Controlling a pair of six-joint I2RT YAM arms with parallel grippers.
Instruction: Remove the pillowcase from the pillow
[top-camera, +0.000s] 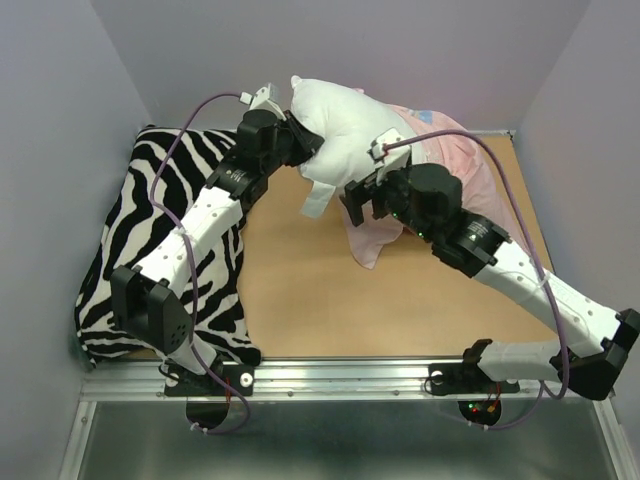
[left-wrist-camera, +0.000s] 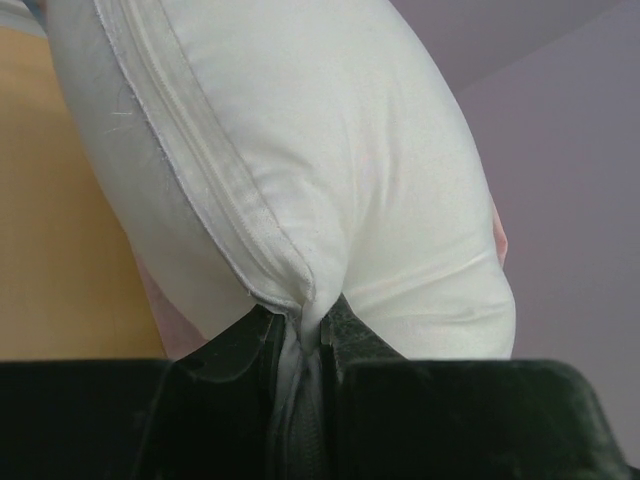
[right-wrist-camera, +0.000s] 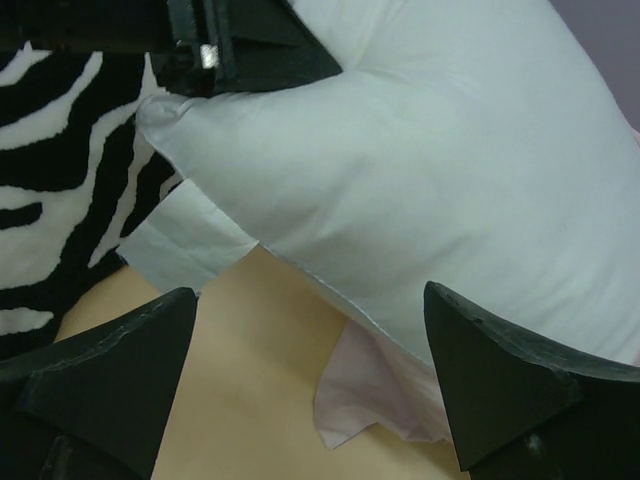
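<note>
Left gripper (left-wrist-camera: 305, 315) clamped on pillow (top-camera: 345, 130) seam corner, 12 o'clock | right gripper (right-wrist-camera: 310, 290) jaws wide, empty | pillowcase (top-camera: 460, 160) at 1–2 o'clock, round the pillow's far end | risk — nothing pins the pillowcase, so it may drag along; thin pinch could slip

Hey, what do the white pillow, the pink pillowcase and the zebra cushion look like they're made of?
Pillow: white woven cloth, probably cotton, matte; a stitched seam band and soft creases show. Pillowcase: thin pale pink fabric, matte, draping in limp folds; fibre unclear. Zebra cushion: soft-looking printed textile, wavy at its edges; pile not discernible.
</note>
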